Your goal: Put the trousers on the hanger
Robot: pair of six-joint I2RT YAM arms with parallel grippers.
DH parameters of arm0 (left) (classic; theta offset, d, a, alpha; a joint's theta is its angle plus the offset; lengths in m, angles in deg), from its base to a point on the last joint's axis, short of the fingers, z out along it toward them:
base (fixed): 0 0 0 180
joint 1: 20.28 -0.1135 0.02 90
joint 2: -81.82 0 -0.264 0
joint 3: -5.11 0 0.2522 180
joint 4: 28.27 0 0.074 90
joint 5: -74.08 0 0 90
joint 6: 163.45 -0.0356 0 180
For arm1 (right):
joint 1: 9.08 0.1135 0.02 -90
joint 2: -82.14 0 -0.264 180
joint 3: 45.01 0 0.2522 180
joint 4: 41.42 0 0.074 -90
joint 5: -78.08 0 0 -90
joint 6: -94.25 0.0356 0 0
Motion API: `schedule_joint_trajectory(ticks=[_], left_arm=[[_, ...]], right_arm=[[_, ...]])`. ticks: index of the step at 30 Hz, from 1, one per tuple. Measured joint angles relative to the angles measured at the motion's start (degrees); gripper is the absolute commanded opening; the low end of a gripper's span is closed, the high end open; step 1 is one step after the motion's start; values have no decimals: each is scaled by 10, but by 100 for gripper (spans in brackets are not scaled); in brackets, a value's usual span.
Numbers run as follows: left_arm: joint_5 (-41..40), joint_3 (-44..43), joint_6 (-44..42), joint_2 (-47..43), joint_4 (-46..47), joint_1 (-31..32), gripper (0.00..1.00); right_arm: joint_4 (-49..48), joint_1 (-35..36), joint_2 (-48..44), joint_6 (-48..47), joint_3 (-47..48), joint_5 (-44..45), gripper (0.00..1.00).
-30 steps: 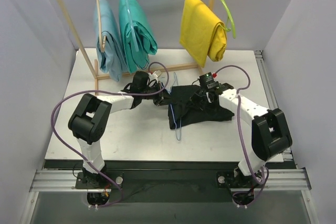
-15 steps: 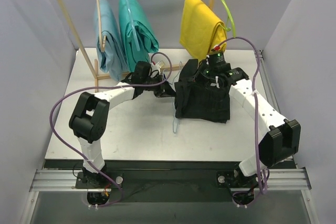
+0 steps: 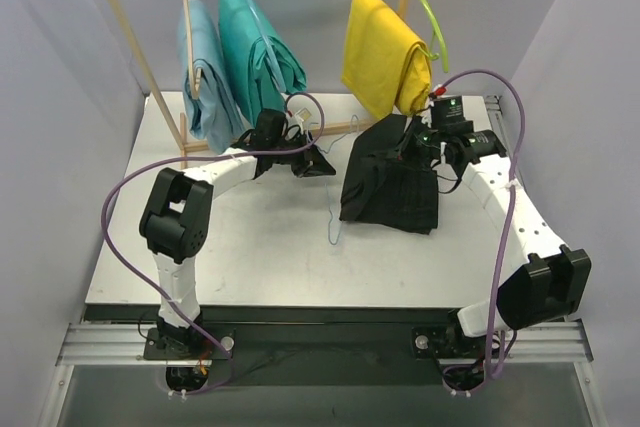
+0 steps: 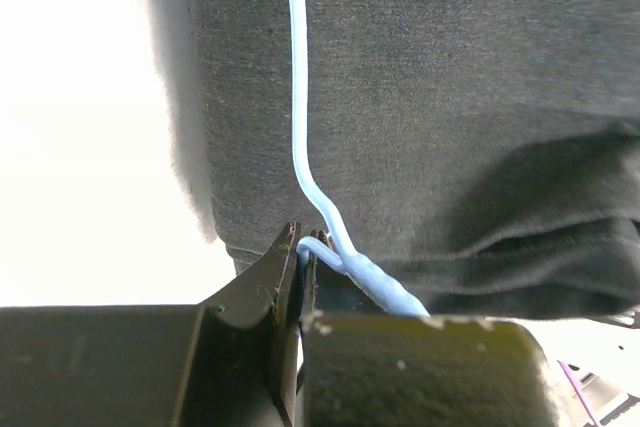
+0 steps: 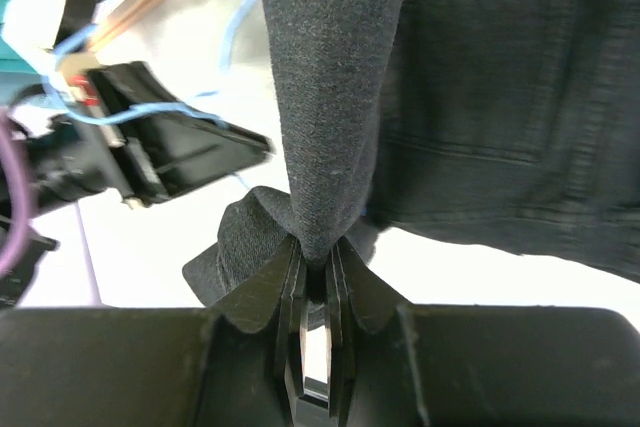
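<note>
The black trousers point(image 3: 392, 190) lie mostly on the white table point(image 3: 250, 257), with a fold of them held up by my right gripper. In the right wrist view the gripper point(image 5: 320, 259) is shut on a fold of the trousers point(image 5: 335, 97). My left gripper point(image 3: 322, 164) is to the left of the trousers and is shut on the thin light-blue wire hanger point(image 3: 333, 217), which runs down along their left edge. In the left wrist view the gripper point(image 4: 300, 259) pinches the hanger point(image 4: 297, 97) by its hook end, with the trousers point(image 4: 450, 97) behind the wire.
A wooden rack point(image 3: 135, 47) stands at the back. On it hang a light-blue garment point(image 3: 205, 72) on a tan hanger, teal trousers point(image 3: 255, 47), and yellow trousers point(image 3: 385, 52) on a lime-green hanger point(image 3: 425, 7). The rack's base bar point(image 3: 335, 130) lies just behind my left gripper.
My right gripper has lifted part of the trousers off the table and carried it up and back to the right. My left gripper has moved slightly back with the hanger.
</note>
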Motion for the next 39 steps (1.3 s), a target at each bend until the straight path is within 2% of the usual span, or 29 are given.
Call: schedule_joint_trajectory(ticks=[11, 18, 19, 22, 27, 31, 35, 39], left_arm=[[-1, -10, 9, 8, -1, 0, 0], [-27, -33, 25, 9, -12, 27, 0], [-35, -42, 26, 9, -18, 31, 0], [-46, -54, 27, 14, -22, 50, 0], [-52, -57, 30, 36, -18, 61, 0], [-52, -57, 31, 45, -18, 62, 0], [-51, -57, 30, 45, -16, 62, 0], [-50, -58, 27, 45, -16, 62, 0]], right_arm=[[3, -87, -6, -91, -50, -47, 0], [-7, -122, 38, -158, -86, -11, 0], [-7, -127, 48, -161, -89, 2, 7], [-2, -144, 76, -156, -92, 48, 50], [30, -156, 90, -138, -71, 152, 52], [36, -133, 59, -127, -60, 186, 52], [24, -80, 11, -117, -59, 148, 51], [-14, -47, 6, -88, -85, 81, 49]])
